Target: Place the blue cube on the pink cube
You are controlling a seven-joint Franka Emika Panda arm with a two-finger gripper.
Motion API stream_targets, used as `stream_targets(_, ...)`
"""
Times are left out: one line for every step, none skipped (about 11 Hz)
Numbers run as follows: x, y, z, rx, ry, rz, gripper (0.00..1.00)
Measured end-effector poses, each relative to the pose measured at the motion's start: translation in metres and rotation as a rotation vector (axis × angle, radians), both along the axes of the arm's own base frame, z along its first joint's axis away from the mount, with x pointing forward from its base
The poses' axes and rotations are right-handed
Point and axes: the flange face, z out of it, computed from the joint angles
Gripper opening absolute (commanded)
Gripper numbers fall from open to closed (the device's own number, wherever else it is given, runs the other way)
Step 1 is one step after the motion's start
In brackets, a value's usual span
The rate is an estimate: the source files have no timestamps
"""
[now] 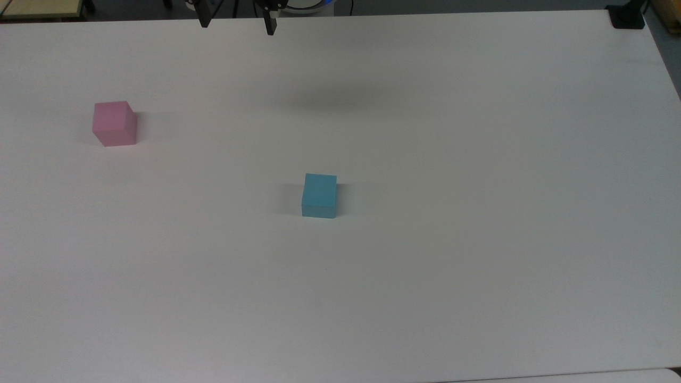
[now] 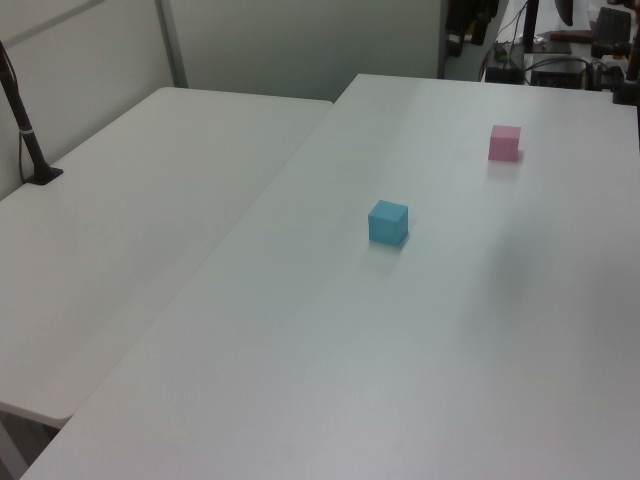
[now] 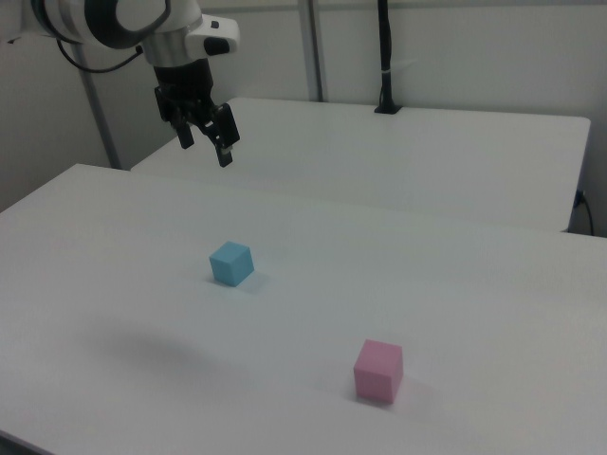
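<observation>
The blue cube [image 1: 320,195] [image 2: 388,222] [image 3: 231,263] rests on the white table near its middle. The pink cube [image 1: 114,123] [image 2: 504,143] [image 3: 379,371] sits apart from it, toward the top view's left. My gripper [image 1: 237,26] [image 3: 206,149] hangs high above the table at the top view's upper edge, well away from both cubes. Its two dark fingers [image 1: 271,24] stand wide apart with nothing between them. A soft shadow of the arm lies on the table between the gripper and the blue cube.
A second white table [image 2: 150,200] adjoins this one along the left view's left. A black pole [image 2: 25,130] on a foot stands on it. Cables and equipment [image 2: 560,60] sit past the far end in the left view.
</observation>
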Motion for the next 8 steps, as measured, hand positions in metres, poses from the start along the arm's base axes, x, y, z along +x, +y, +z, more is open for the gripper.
stream_targets(-0.0002, -0.0031, 0.0, 0.002, 0.001, -0.019, 1.0)
stream_targets(0.0001, -0.002, -0.0011, -0.02, 0.004, -0.013, 1.0)
stream_targets(0.0011, 0.0016, -0.0029, -0.035, 0.008, -0.004, 1.0)
stream_targets(0.0016, 0.0044, -0.0036, -0.043, 0.01, 0.002, 1.0)
stream_targets(0.0017, 0.0051, -0.0037, -0.052, 0.01, 0.015, 1.0)
stream_targets(0.0017, 0.0049, -0.0037, -0.059, 0.009, 0.046, 1.0)
stream_targets(0.0016, 0.0049, -0.0037, -0.063, 0.008, 0.077, 1.0)
stream_targets(0.0016, 0.0048, -0.0037, -0.065, 0.008, 0.094, 1.0)
